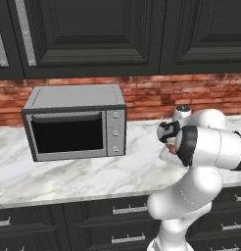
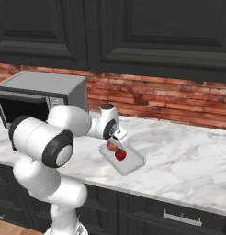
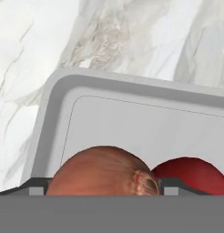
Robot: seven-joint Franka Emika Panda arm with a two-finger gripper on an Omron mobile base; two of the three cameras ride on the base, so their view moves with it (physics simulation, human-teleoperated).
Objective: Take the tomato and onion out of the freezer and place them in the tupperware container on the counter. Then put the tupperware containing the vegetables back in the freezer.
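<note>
Hand view: looks down into tray [image 3: 132, 118], pale grey-white, low walls, rounded corner at upper left. Onion [image 3: 102, 170] at bottom centre, orange-brown, root end toward the right. Tomato [image 3: 193, 175] just beside it on the right, deep red, the two touching or nearly so. Both lie on tray floor. Marble counter [image 3: 32, 54] around tray on left and top. Finger tips [image 3: 36, 187] show as dark bits either side of the onion, wide apart; jaws spread, onion sits between them, but can't tell if pads touch it. No firm grip seen.

Right base view: gripper [image 2: 118, 143] low over far-left end of tray [image 2: 133, 163], arm bent forward from lower left. Tomato [image 2: 120, 155] clear in tray; onion [image 2: 112, 146] partly hidden under hand. Tray sits on counter [image 2: 188, 160] near front edge, turned at an angle. Microwave [image 2: 39, 96] at left, well apart from tray. Brick wall [image 2: 170, 98] behind, dark cupboards [image 2: 133, 32] above.

Left base view: microwave [image 1: 76, 122] on counter [image 1: 68, 174], door shut. Arm's elbow blocks tray and hand. Drawers [image 1: 112, 223] below the counter.
</note>
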